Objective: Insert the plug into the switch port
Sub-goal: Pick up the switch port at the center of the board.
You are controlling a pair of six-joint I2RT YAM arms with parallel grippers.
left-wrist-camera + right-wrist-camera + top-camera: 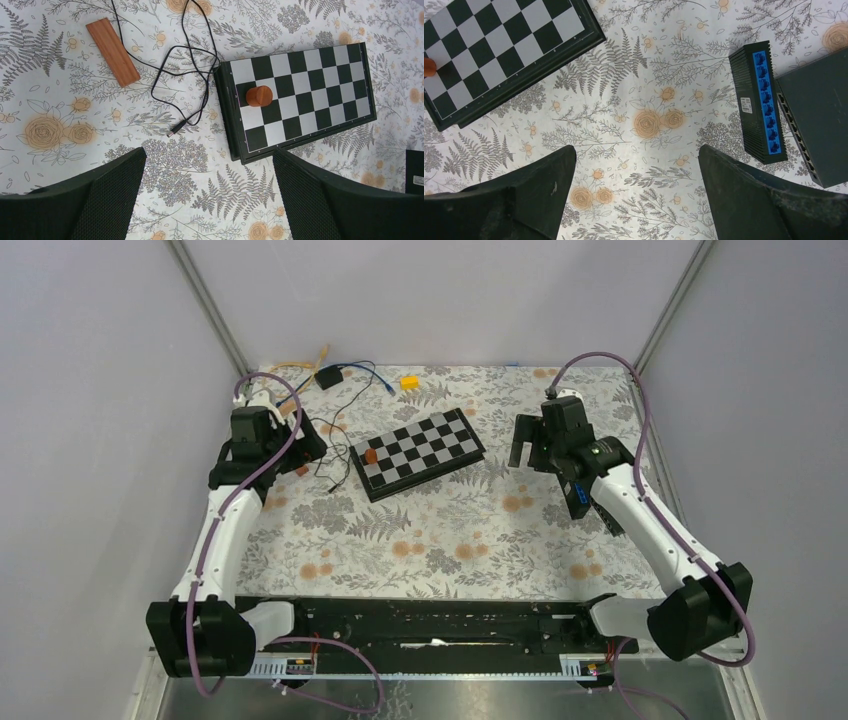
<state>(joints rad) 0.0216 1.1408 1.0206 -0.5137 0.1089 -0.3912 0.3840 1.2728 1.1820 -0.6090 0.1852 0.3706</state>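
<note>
A thin black cable (182, 60) lies in loops on the floral cloth and ends in a small metal-tipped plug (173, 132). It lies just left of the chessboard's corner, ahead of my left gripper (208, 160). That gripper hovers open with nothing between its fingers. The switch (760, 102), a black box with a row of blue ports facing up, lies at the right, beyond my right gripper (636, 155). This gripper is open too and holds nothing. In the top view the switch (578, 498) is mostly hidden under the right arm.
A chessboard (420, 450) lies mid-table with a brown cylinder (259, 95) on it. A wooden block (113, 51) lies left of the cable. A second dark box (819, 115) with ports sits beside the switch. A black adapter (328, 377), blue and yellow cables and a yellow block (408, 383) lie at the back.
</note>
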